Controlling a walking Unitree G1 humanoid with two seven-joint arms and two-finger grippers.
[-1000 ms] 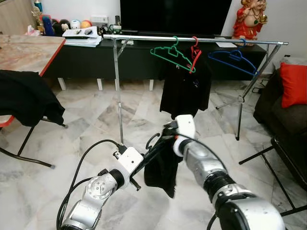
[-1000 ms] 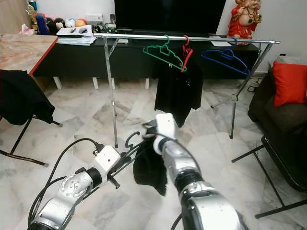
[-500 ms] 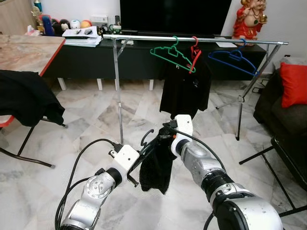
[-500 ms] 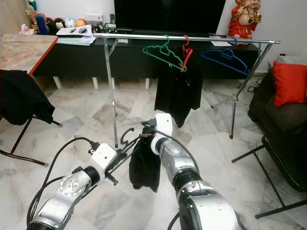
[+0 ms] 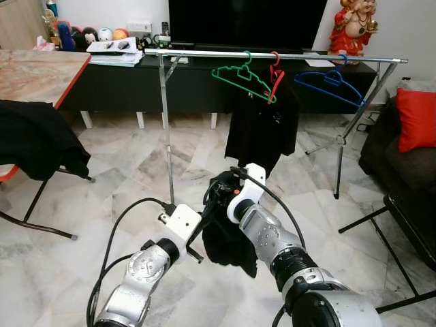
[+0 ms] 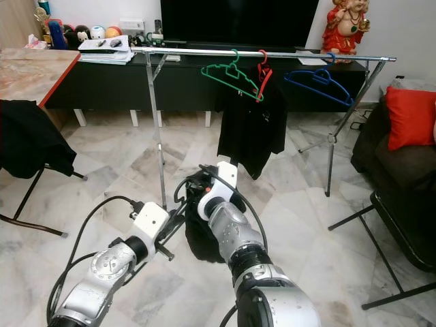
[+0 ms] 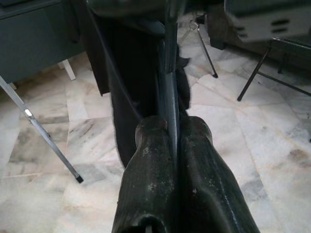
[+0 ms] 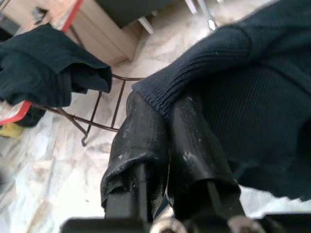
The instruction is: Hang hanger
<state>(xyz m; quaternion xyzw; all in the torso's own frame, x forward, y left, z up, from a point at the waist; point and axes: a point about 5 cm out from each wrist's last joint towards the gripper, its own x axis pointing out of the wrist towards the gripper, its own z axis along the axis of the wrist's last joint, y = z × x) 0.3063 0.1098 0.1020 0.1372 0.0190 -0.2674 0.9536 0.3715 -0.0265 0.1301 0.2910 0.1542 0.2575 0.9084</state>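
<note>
We held the thin black hanger (image 7: 170, 73) with its dark knitted garment (image 5: 228, 238) low in front of us, between our two arms and well short of the long silver clothes rail (image 5: 272, 55), so the hanging itself was not yet done. The left gripper (image 7: 171, 141) had its two black fingers pressed together on a thin bar of the hanger, which ran up between the pads in the left wrist view. The right gripper (image 8: 165, 126) had its fingers closed side by side with the ribbed edge of the garment pinched at their tips. What remained, as we judged it, was to lift the load, close the distance to the rail and set the hook over it, most likely in the open stretch near the green wire hanger (image 5: 244, 73) and the red hanger carrying a black shirt (image 5: 262, 119); the blue hanger (image 5: 332, 82) hung further along.

Compared with half a second before, the right arm had swung inward and its wrist now sat over the top of the garment, with the hook still showing just to the left. The garment hung a little lower and more bunched under the right wrist. The left arm had barely shifted. The rail looked no nearer.
</note>
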